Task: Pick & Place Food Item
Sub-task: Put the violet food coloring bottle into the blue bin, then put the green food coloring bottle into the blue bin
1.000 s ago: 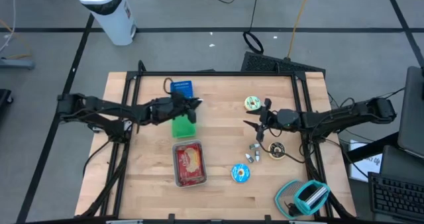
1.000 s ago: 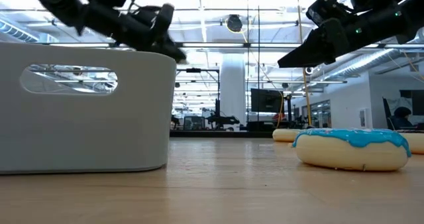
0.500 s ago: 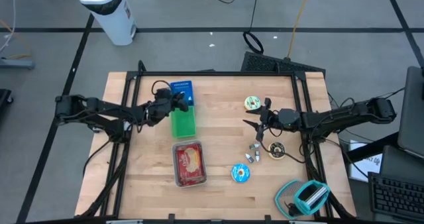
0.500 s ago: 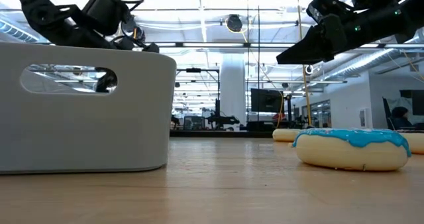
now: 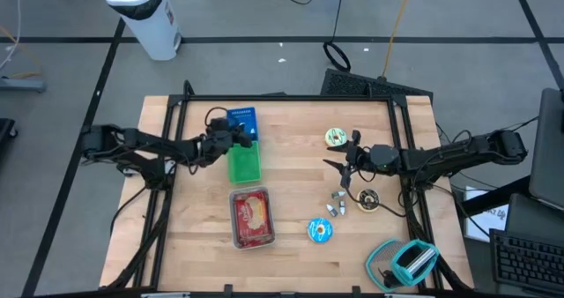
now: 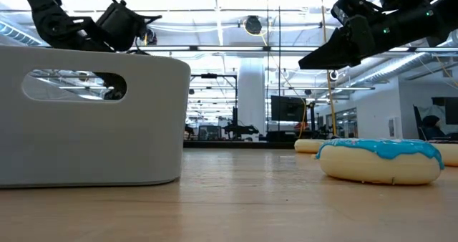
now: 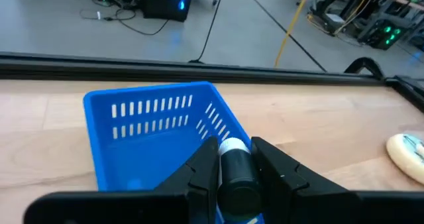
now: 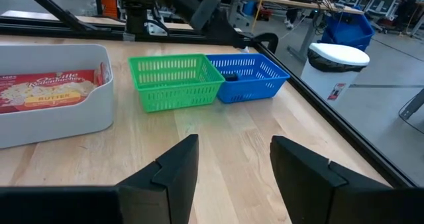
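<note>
My left gripper is shut on a small dark cylinder with a white end. It hangs at the near rim of the blue basket, which stands beside the green basket at the table's far left. In the high view this gripper sits between the two baskets. My right gripper hovers open and empty over the table's right half, near a green-iced doughnut, a dark doughnut and a blue-iced doughnut, all flat on the wood. My left gripper pinches the dark cylinder by its two sides between the two fingers. The cylinder lies along the fingers, its white end pointing away from the wrist. It is lifted clear, tilted a little downward toward the blue basket.
A white bin with a red popcorn packet stands near the middle of the table's front. Small cylinders lie right of it. A teal tape dispenser sits at the near right corner. Black frame rails border the table.
My left gripper has moved down and toward the table's far left, from over the green basket to the blue basket's rim, tipping forward and rolling, still shut on the cylinder. My right gripper has kept still.
</note>
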Controlling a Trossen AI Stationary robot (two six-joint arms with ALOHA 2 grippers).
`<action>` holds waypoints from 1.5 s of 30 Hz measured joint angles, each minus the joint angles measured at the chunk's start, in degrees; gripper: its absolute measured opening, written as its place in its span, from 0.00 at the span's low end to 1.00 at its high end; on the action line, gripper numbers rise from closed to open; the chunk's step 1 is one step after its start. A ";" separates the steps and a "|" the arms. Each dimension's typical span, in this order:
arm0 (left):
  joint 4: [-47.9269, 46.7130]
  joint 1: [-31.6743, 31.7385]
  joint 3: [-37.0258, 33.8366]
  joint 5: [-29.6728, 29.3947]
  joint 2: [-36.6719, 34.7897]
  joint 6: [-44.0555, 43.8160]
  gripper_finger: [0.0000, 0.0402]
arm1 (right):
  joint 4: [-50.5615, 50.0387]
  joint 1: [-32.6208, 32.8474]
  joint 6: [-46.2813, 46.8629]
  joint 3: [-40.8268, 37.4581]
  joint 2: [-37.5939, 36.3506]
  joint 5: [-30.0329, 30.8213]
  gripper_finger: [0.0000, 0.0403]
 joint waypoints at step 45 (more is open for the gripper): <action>1.56 0.00 0.02 -0.04 2.72 -0.74 0.31 | -0.08 0.11 0.02 0.00 0.00 -0.55 0.44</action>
